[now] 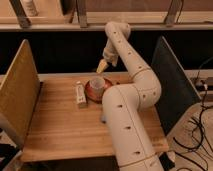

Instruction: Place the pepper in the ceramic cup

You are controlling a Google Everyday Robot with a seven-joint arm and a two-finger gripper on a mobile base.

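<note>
Gripper (103, 64) at 12 o'clock of ceramic cup (97, 83); jaws: can't tell. Reckon I'm not at drop step: no pepper held to release.

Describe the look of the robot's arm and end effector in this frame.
The arm is off-white: thick tubular segments joined by rounded elbows, with small dark dots in a row along each. No cables or sleeves show on it. The end effector, above the cup, is pale yellow and narrower than the arm.

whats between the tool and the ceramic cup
Nothing, in the camera view: the tool hangs just above the ceramic cup, the stretch between them bare.
</note>
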